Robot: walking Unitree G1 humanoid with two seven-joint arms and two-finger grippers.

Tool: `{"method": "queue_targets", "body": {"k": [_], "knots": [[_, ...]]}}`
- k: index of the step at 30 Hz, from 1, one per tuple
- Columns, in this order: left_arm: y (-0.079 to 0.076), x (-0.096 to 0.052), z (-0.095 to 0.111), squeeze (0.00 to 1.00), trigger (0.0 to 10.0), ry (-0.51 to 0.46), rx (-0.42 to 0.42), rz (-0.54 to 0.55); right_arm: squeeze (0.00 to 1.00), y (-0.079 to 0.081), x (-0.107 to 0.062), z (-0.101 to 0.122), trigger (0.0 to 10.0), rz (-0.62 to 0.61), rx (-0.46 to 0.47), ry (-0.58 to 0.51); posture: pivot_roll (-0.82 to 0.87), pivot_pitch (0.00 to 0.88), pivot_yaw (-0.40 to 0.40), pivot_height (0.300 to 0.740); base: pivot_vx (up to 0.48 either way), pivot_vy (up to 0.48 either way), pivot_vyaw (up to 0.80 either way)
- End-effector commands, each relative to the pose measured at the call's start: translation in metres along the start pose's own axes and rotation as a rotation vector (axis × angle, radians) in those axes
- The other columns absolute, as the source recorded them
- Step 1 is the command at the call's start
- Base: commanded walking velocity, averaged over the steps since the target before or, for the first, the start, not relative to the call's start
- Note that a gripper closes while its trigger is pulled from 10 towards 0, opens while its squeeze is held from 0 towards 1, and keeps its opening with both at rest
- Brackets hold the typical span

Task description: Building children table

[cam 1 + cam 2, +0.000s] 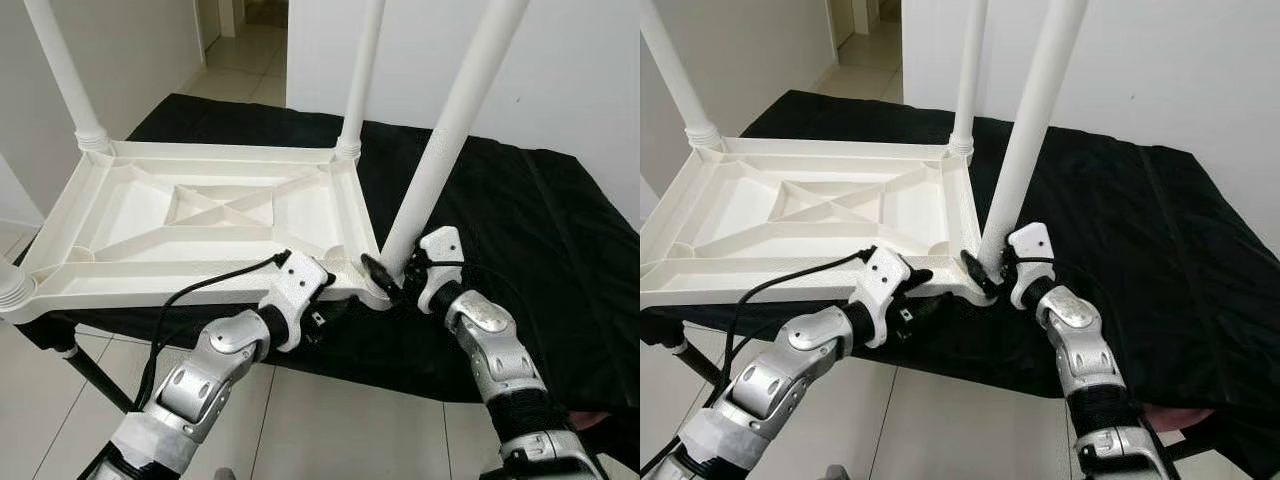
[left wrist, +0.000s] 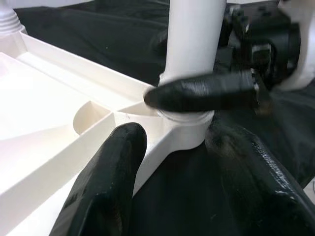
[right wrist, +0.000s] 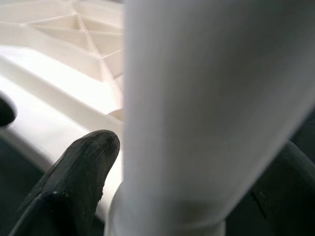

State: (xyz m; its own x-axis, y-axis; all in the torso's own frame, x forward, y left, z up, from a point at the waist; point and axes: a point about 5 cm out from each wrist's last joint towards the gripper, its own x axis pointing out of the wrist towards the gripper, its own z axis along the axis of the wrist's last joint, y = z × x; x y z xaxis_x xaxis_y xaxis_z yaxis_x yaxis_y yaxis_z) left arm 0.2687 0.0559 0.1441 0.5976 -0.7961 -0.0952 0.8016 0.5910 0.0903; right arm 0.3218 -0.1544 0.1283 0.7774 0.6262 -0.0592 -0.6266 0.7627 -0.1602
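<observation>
Now the right gripper (image 1: pixel 393 280) stands open around the tall white plastic leg (image 1: pixel 450 130) at its base, while the left gripper (image 2: pixel 162 162), fingers spread, straddles the upturned white plastic tabletop (image 1: pixel 190 215) corner.

Black cloth (image 1: pixel 520 230) spread over a low stand, draped past its near edge above the pale tiled floor (image 1: pixel 330 430). Dark stand leg (image 1: pixel 95 375) slanting down to the tiles at the left near corner. Directly on the cloth: white plastic tabletop (image 1: pixel 190 225), upside down, ribbed underside up, filling the left half and overhanging the near edge. Right half of the cloth bare and wrinkled.
</observation>
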Motion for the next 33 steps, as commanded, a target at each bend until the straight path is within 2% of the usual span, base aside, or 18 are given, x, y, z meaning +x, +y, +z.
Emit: {"method": "queue_targets", "body": {"k": [1, 6, 7, 8, 9, 10, 11, 12, 21, 22, 23, 24, 30, 33], "knots": [[-0.004, 0.001, 0.0, 0.0, 10.0, 0.006, -0.002, -0.09, 0.0, 0.001, 0.001, -0.002, 10.0, 0.038, 0.005, 0.007, -0.04, 0.0, -0.031, 0.74, 0.0, 0.0, 0.0], [-0.005, 0.001, 0.001, 0.0, 10.0, 0.005, -0.001, -0.096, 0.0, 0.001, 0.007, -0.011, 10.0, 0.108, 0.017, 0.043, -0.04, 0.0, -0.031, 0.74, 0.0, 0.0, 0.0], [-0.005, 0.001, 0.001, 0.0, 10.0, 0.006, 0.001, -0.096, 0.0, 0.001, 0.008, -0.013, 7.4, 0.116, 0.009, 0.05, -0.02, 0.0, -0.036, 0.74, 0.0, 0.0, 0.0], [-0.005, 0.001, 0.001, 0.0, 10.0, 0.006, 0.001, -0.096, 0.0, 0.001, 0.008, -0.013, 7.4, 0.116, 0.009, 0.05, -0.02, 0.0, -0.036, 0.74, 0.0, 0.0, 0.0], [-0.005, 0.001, 0.001, 0.0, 10.0, 0.006, 0.002, -0.095, 0.0, 0.0, 0.008, -0.015, 3.7, 0.123, 0.011, 0.058, -0.02, 0.0, -0.036, 0.74, 0.0, 0.0, 0.0], [-0.005, 0.0, 0.001, 0.0, 10.0, 0.007, 0.003, -0.094, 0.0, 0.0, 0.008, -0.017, 0.8, 0.128, 0.013, 0.063, -0.02, 0.0, -0.037, 0.74, 0.0, 0.0, 0.0], [-0.005, 0.0, 0.001, 0.0, 10.0, 0.007, 0.003, -0.094, 0.0, 0.0, 0.008, -0.017, 0.8, 0.128, 0.013, 0.063, -0.02, 0.0, -0.037, 0.74, 0.0, 0.0, 0.0], [-0.005, 0.0, 0.002, 0.0, 10.0, 0.007, 0.004, -0.093, 0.0, 0.0, 0.008, -0.019, 0.0, 0.139, 0.022, 0.066, -0.02, 0.0, -0.036, 0.74, 0.0, 0.0, 0.0], [-0.005, -0.001, 0.002, 0.0, 10.0, 0.011, 0.006, -0.097, 0.0, 0.003, 0.005, -0.024, 0.0, 0.156, 0.058, 0.059, -0.02, 0.0, -0.03, 0.74, 0.0, 0.0, 0.0], [-0.005, -0.001, 0.002, 0.0, 10.0, 0.011, 0.006, -0.099, 0.0, 0.003, 0.004, -0.024, 8.1, 0.148, 0.063, 0.057, -0.02, 0.0, -0.03, 0.74, 0.0, 0.0, 0.0], [-0.005, -0.001, 0.002, 0.0, 10.0, 0.011, 0.006, -0.099, 0.0, 0.003, 0.004, -0.024, 8.1, 0.148, 0.063, 0.057, -0.02, 0.0, -0.03, 0.74, 0.0, 0.0, 0.0], [-0.006, -0.001, 0.002, 0.0, 10.0, 0.011, 0.006, -0.101, 0.0, 0.004, 0.004, -0.025, 10.0, 0.143, 0.066, 0.054, -0.02, 0.0, -0.031, 0.74, 0.0, 0.0, 0.0], [-0.006, -0.001, 0.001, 0.0, 10.0, 0.013, 0.004, -0.103, 0.0, 0.009, 0.005, -0.024, 10.0, 0.1, 0.087, 0.029, -0.03, 0.0, -0.031, 0.74, 0.0, 0.0, 0.0], [-0.007, 0.0, 0.001, 0.0, 10.0, 0.014, 0.001, -0.106, 0.0, 0.011, 0.01, -0.023, 10.0, -0.05, 0.1, 0.025, -0.03, 0.0, -0.03, 0.74, 0.0, 0.0, 0.0]]}}
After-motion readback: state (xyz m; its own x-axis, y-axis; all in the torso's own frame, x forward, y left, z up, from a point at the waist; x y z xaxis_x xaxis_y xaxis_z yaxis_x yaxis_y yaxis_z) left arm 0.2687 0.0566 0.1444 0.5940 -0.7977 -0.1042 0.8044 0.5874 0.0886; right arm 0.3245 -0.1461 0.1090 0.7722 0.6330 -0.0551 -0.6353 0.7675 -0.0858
